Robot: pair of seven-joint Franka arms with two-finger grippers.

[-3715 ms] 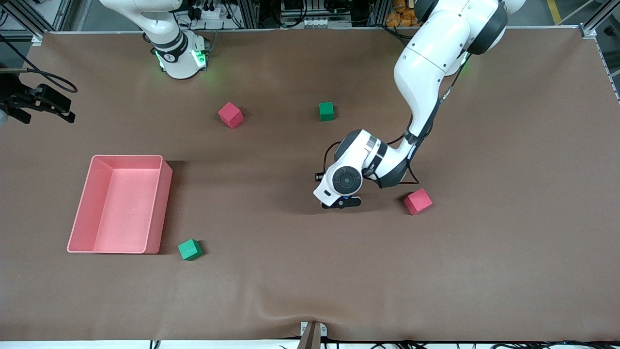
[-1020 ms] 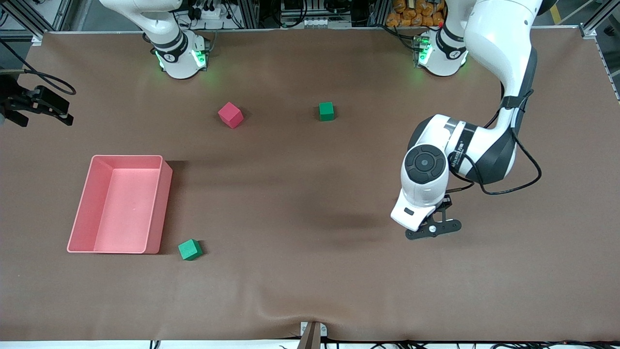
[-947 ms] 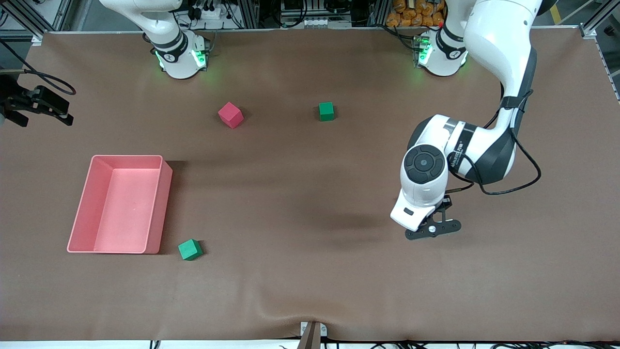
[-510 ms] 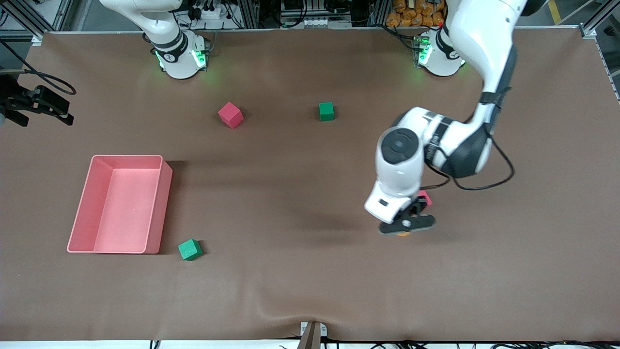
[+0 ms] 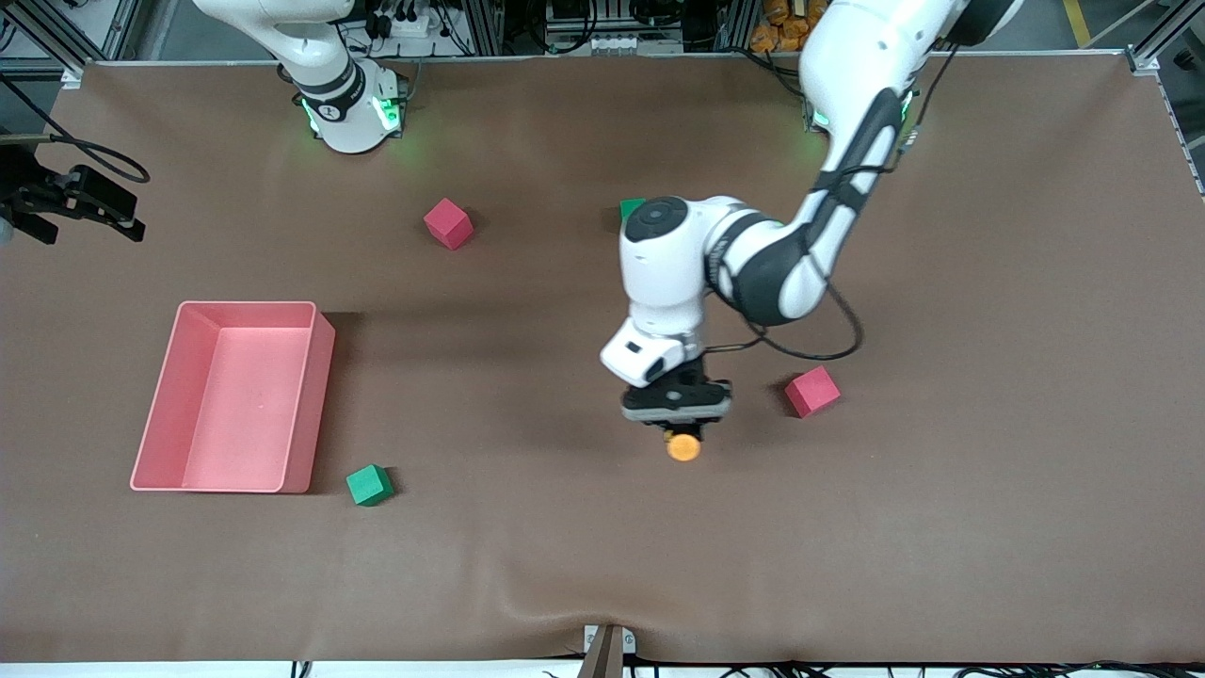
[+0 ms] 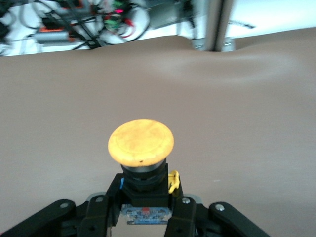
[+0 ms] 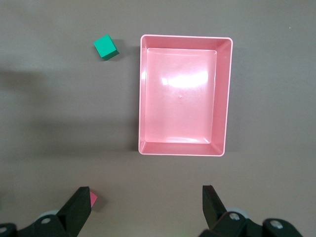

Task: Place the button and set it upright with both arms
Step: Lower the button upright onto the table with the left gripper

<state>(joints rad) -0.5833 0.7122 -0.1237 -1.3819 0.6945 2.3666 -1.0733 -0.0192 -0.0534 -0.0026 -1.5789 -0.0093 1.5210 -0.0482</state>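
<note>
My left gripper point(image 5: 680, 424) is shut on the button point(image 5: 683, 446) and holds it well above the middle of the table. The button's round orange cap sticks out past the fingertips toward the front camera, so the button is on its side. In the left wrist view the black body sits between the fingers point(image 6: 101, 215) of the left gripper point(image 6: 143, 210), with the button's cap point(image 6: 141, 142) ahead of them. My right gripper point(image 7: 144, 193) is open and empty, high above the table near the pink tray point(image 7: 227, 98). It shows at the left edge of the front view.
The pink tray point(image 5: 322, 377) stands toward the right arm's end, with a green cube point(image 5: 369, 485) beside it. A red cube point(image 5: 812, 391) lies beside the left gripper. Another red cube point(image 5: 448, 223) lies near the bases. A second green cube point(image 5: 631, 204) is partly hidden by the left arm.
The left arm has risen and swung toward the middle of the table, carrying the button. The red cube it covered shows again. The right arm has not moved.
</note>
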